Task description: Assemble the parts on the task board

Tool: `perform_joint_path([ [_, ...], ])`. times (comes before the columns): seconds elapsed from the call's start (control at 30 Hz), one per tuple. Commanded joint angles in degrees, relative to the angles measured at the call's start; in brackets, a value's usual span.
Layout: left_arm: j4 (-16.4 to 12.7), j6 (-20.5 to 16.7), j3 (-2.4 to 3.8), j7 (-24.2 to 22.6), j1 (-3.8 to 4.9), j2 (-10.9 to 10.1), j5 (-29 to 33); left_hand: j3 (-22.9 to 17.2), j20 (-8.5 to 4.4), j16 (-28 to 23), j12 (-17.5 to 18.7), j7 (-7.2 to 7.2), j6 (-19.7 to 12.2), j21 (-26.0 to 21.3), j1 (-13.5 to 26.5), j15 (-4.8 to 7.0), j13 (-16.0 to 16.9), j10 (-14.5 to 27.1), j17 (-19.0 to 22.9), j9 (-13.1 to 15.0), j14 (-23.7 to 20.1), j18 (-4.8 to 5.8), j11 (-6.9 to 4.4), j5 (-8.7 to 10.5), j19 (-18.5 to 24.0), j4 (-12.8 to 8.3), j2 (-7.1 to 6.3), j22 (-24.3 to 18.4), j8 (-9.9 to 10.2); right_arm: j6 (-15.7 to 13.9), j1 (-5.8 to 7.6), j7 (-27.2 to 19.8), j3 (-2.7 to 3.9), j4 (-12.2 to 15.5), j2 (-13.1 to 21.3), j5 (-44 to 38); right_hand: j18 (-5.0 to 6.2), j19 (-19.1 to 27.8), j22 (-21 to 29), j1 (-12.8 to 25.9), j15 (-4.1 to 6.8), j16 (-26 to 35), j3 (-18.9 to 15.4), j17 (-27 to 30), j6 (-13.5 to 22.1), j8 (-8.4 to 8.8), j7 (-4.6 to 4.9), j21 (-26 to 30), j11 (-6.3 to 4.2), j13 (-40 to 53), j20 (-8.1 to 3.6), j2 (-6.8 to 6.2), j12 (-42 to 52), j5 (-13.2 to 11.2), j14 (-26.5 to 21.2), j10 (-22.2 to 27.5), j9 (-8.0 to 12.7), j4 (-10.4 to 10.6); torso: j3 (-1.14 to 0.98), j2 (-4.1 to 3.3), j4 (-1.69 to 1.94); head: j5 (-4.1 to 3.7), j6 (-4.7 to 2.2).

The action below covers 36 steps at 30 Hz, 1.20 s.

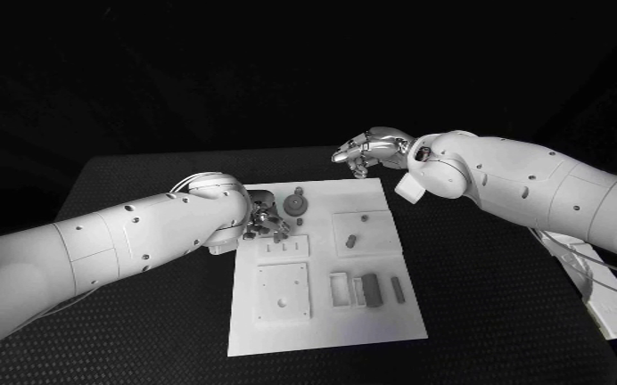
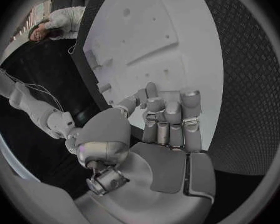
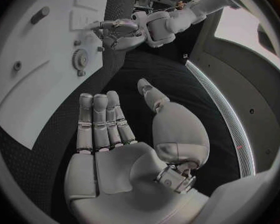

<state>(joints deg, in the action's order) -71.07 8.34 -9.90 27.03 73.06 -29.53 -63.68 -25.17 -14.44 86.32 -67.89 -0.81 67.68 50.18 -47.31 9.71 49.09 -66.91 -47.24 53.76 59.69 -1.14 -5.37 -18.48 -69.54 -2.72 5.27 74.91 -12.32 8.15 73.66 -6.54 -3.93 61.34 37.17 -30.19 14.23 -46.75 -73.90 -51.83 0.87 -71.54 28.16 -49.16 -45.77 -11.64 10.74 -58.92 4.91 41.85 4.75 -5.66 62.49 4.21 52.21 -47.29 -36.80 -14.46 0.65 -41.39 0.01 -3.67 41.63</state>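
Observation:
The white task board [image 1: 322, 331] lies in the middle of the black table. On it are a grey gear [image 1: 297, 202], a small peg [image 1: 351, 241] on a raised square, and two dark bars [image 1: 372, 289] near the front right. My left hand [image 1: 264, 220] hovers low at the board's far left part, its fingers [image 2: 168, 117] bent side by side over the board's edge [image 2: 196, 84] with nothing in them. My right hand [image 1: 366, 149] hangs above the far right corner; its palm [image 3: 115, 159] is bare, with the fingers straight. The gear [image 3: 80, 59] and the left hand [image 3: 118, 30] also appear there.
A raised plate with holes [image 1: 283, 291] and a small slotted block [image 1: 285, 247] sit on the board's left half. A white frame piece [image 1: 340, 289] stands beside the bars. Black table [image 1: 501, 314] surrounds the board on all sides.

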Motion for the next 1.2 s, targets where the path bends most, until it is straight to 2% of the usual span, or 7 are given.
perform_joint_path([
  [0.03,-0.3,0.1,-0.02,3.8,0.12,-0.1,6.0,-10.4,-1.21,0.0,-0.2,-0.23,0.8,0.2,1.0,1.31,0.0,-0.4,0.1,-0.1,0.6,-3.45,0.12,-0.41,-0.4,-10.2,0.46,0.8,-0.4,0.6,-0.02,-0.3,0.02,0.1,0.0,-0.1,0.76,-0.3,-0.1,0.2,0.03,-0.3,0.2,0.1,0.1,0.3,0.4,0.2,0.0,-0.1,0.21,0.17,0.2,-0.3,-0.4,0.5,0.1,0.1,-0.01,-0.01,0.03,0.06,0.03],
  [0.4,-0.6,0.6,-0.1,4.1,0.12,-0.1,7.6,-11.2,-1.23,0.0,-0.3,-0.15,0.9,0.2,2.4,1.37,0.1,-0.7,0.0,-0.3,0.9,-3.42,0.04,-0.83,-0.8,-11.0,0.98,0.9,-0.8,0.6,-0.02,-0.3,0.02,0.2,0.1,-0.1,0.76,-0.3,-0.1,0.2,0.03,-0.3,0.2,0.1,0.1,0.3,0.4,0.2,0.0,-0.1,0.21,0.17,0.2,-0.3,-0.4,0.5,0.1,0.1,0.04,-0.03,-0.02,0.15,0.18],
  [0.67,-0.8,1.4,-0.11,3.7,0.11,-0.1,8.0,-11.6,-1.27,-0.1,-0.2,-0.15,0.8,0.2,2.3,1.4,0.1,-0.7,0.1,-0.4,0.9,-3.46,0.04,-0.62,-0.9,-11.4,0.45,0.8,-0.9,0.7,-0.02,-0.3,0.02,0.2,0.1,-0.1,0.76,-0.3,-0.1,0.2,0.03,-0.3,0.2,0.1,0.1,0.29,0.4,0.2,0.0,-0.1,0.21,0.18,0.2,-0.3,-0.4,0.5,0.1,0.1,0.04,-0.02,-0.03,0.1,0.13],
  [0.77,-0.8,3.9,-0.11,3.6,0.11,-0.1,7.5,-12.0,-1.28,-0.1,-0.1,-0.14,0.7,0.1,1.9,1.41,0.0,-0.7,0.1,-0.4,0.9,-3.47,0.04,-0.22,-1.0,-11.3,-0.12,0.8,-1.1,0.7,-0.02,-0.3,0.02,0.1,0.1,-0.1,0.77,-0.3,-0.1,0.2,0.03,-0.3,0.2,0.1,0.1,0.29,0.4,0.2,0.0,-0.1,0.21,0.18,0.2,-0.3,-0.4,0.5,0.1,0.1,0.04,-0.02,-0.03,0.1,0.13],
  [0.83,-0.8,4.8,-0.11,3.5,0.1,0.0,5.5,-12.4,-1.29,-0.2,0.0,-0.19,0.5,0.1,1.2,1.37,0.0,-0.6,0.2,-0.3,0.9,-3.48,0.07,0.78,-1.1,-11.0,-0.8,0.8,-1.2,0.7,-0.02,-0.3,0.02,0.1,0.1,-0.1,0.77,-0.3,-0.1,0.3,0.03,-0.3,0.2,0.1,0.1,0.29,0.4,0.2,0.01,-0.1,0.21,0.18,0.2,-0.3,-0.4,0.5,0.1,0.1,0.04,-0.01,-0.04,0.07,0.18],
  [1.0,-1.0,6.8,-0.12,2.7,0.09,0.1,-1.8,-12.8,-1.26,-0.3,0.1,-0.18,0.5,0.0,-0.2,1.37,-0.1,-0.8,0.2,-0.2,1.0,-3.45,0.04,0.88,-1.2,-10.4,-1.84,0.8,-1.6,0.8,-0.02,-0.3,0.02,0.1,0.1,-0.1,0.77,-0.3,-0.1,0.3,0.02,-0.3,0.2,0.1,0.1,0.29,0.41,0.2,0.01,-0.1,0.21,0.18,0.3,-0.3,-0.4,0.5,0.1,0.1,0.04,-0.04,-0.02,0.06,0.27],
  [1.2,-0.8,8.8,-0.14,2.6,0.08,0.5,-4.4,-12.8,-1.21,-0.4,0.3,-0.19,0.2,-0.2,-1.3,1.36,-0.2,-0.8,0.3,-0.1,1.1,-3.39,0.08,1.35,-1.3,-9.8,-2.5,0.8,-1.9,0.7,-0.02,-0.3,0.02,0.1,0.1,-0.1,0.77,-0.3,-0.1,0.3,0.02,-0.3,0.2,0.1,0.1,0.29,0.41,0.2,0.01,-0.1,0.22,0.18,0.3,-0.3,-0.4,0.5,0.1,0.1,0.04,-0.04,-0.02,0.06,0.37],
])
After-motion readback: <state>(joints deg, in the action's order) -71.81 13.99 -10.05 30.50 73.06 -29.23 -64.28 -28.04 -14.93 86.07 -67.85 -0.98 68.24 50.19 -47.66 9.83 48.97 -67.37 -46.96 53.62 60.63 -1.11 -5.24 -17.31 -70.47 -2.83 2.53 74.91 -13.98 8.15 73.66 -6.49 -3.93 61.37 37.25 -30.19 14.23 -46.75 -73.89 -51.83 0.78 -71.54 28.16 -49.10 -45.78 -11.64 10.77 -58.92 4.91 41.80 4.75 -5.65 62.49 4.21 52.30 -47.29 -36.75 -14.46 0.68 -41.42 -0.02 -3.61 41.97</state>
